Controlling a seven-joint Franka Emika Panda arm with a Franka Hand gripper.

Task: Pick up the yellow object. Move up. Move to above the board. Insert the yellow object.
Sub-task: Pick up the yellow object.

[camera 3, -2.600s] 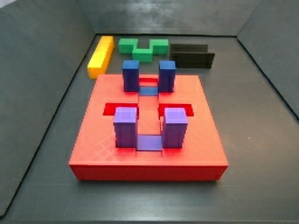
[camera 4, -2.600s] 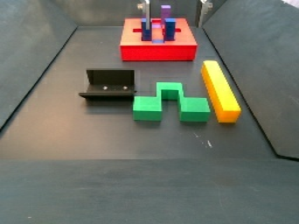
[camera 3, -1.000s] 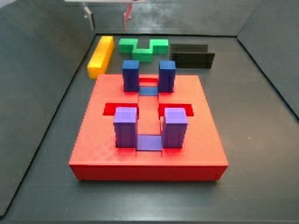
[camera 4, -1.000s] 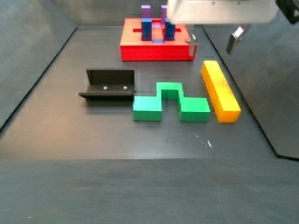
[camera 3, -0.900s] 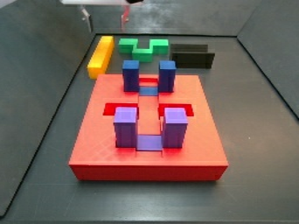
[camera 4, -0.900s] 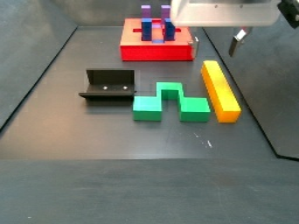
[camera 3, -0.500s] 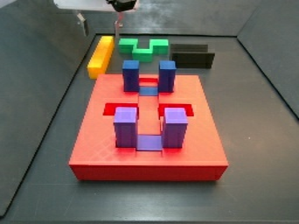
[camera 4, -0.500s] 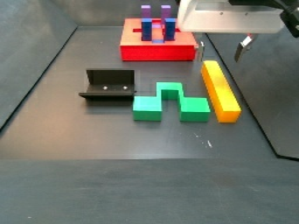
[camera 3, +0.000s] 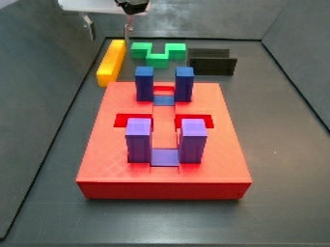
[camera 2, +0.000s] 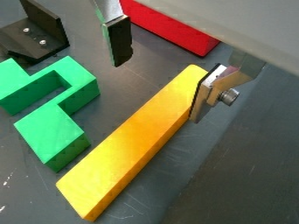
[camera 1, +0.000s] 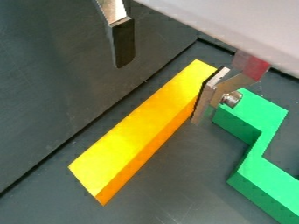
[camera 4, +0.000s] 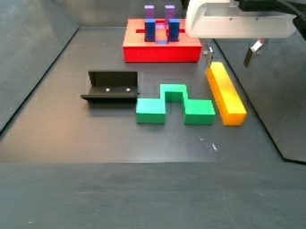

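The yellow object (camera 4: 225,91) is a long yellow-orange bar lying flat on the dark floor; it shows in both wrist views (camera 1: 146,131) (camera 2: 138,147) and in a side view (camera 3: 112,60). The gripper (camera 4: 231,52) is open and empty, hanging over the bar's middle. The fingers are spread above the bar's two long sides. The gripper (camera 3: 111,17) is partly cut off by the frame edge. The board (camera 3: 116,159) is a red block with blue and purple upright blocks.
A green notched block (camera 4: 176,103) lies beside the bar, seen also in both wrist views (camera 1: 263,149) (camera 2: 47,101). The black fixture (camera 4: 110,87) stands beyond the green block. Grey walls enclose the floor; the bar lies near one wall (camera 1: 70,79).
The gripper came into view and has moved down and along toward the yellow bar's middle. The bar, board and blocks have not moved.
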